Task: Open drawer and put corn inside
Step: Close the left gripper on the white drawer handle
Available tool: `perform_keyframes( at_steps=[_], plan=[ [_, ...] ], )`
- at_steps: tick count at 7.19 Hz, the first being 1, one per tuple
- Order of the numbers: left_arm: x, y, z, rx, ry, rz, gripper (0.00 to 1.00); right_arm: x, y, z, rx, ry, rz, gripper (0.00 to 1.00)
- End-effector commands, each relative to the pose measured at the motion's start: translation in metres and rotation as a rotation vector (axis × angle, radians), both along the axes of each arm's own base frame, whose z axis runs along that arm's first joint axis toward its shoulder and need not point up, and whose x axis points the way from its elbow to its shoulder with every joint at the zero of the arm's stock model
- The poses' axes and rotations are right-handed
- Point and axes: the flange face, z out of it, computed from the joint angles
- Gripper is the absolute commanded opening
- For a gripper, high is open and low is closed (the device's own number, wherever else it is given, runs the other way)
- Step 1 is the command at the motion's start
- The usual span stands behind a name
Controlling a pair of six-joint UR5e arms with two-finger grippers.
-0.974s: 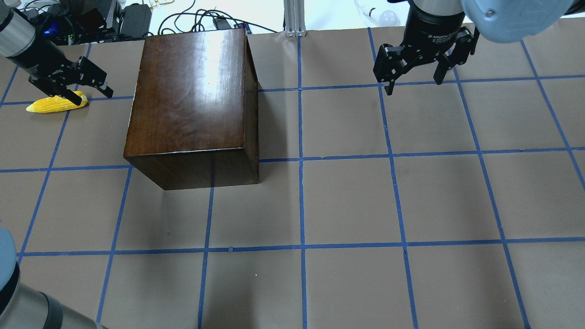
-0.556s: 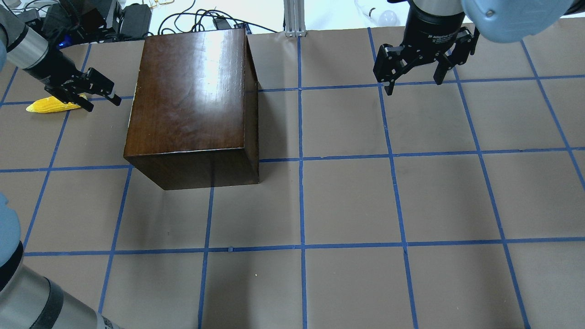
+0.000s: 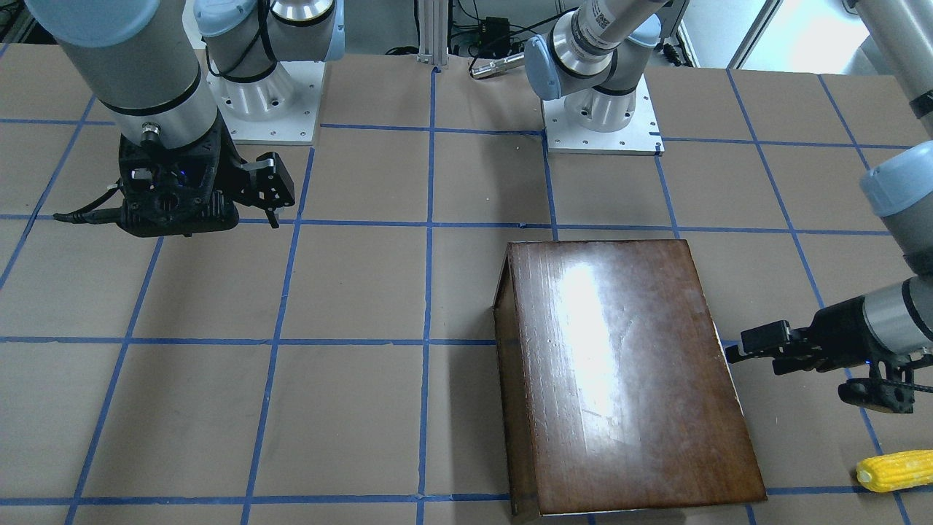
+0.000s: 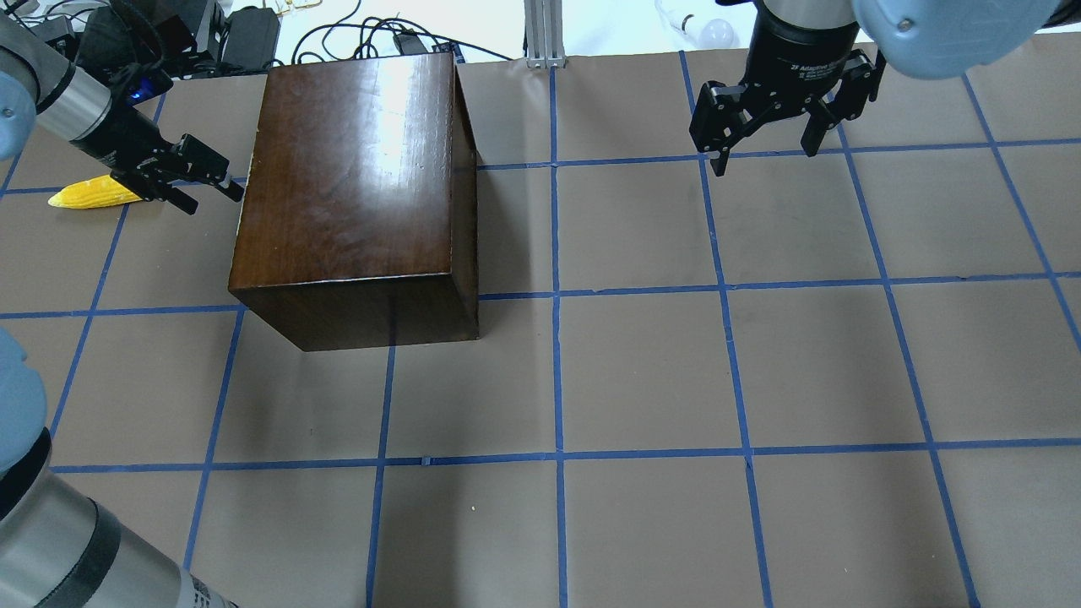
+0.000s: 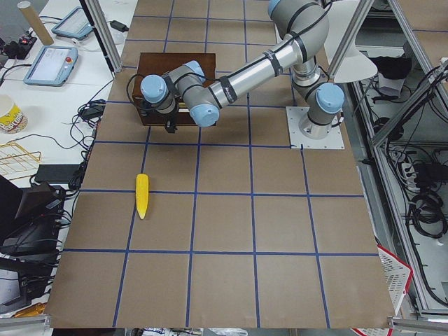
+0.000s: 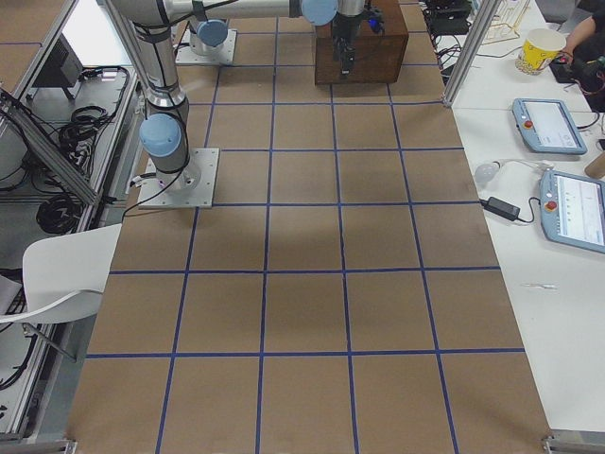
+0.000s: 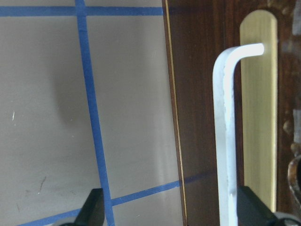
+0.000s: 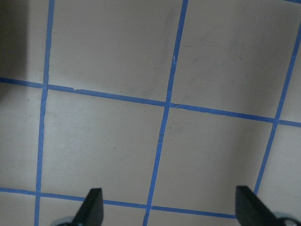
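Note:
The glossy dark-brown cabinet [image 4: 355,186] stands left of centre on the table and shows in the front view [image 3: 619,372]. Its drawer is shut. The left wrist view shows the dark front panel [image 7: 197,94] with a silver handle [image 7: 225,132] on a brass plate. My left gripper [image 4: 213,201] is open and empty, level with that face and a short way from it; the handle lies between the fingers [image 7: 94,209]. The yellow corn [image 4: 89,192] lies on the table behind the left gripper, also in the front view [image 3: 895,470]. My right gripper [image 4: 767,160] is open and empty, above the table at the back right.
Cables and power bricks [image 4: 169,34] lie beyond the table's back left edge. An aluminium post [image 4: 545,34] and a light bulb [image 4: 709,32] stand at the back. Blue tape lines grid the brown table [image 4: 642,371].
My left gripper has moved down beside the cabinet's left face. The corn stays on the table. The right arm has not moved.

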Motion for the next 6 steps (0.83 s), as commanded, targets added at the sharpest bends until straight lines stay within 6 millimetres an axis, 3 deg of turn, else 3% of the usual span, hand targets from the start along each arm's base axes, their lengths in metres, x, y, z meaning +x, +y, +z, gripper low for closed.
perform_keyframes(
  at_steps=[1,4,6],
  plan=[
    [-0.002,-0.002,-0.004,0.002,0.027,0.011,1.0,0.0,0.0,0.0,0.0,0.0,0.0,1.0],
    [-0.003,-0.002,-0.006,0.007,0.037,0.016,1.0,0.0,0.0,0.0,0.0,0.0,0.0,1.0],
    [-0.003,-0.003,-0.02,0.028,0.051,0.023,1.0,0.0,0.0,0.0,0.0,0.0,-0.001,1.0]
  ],
)
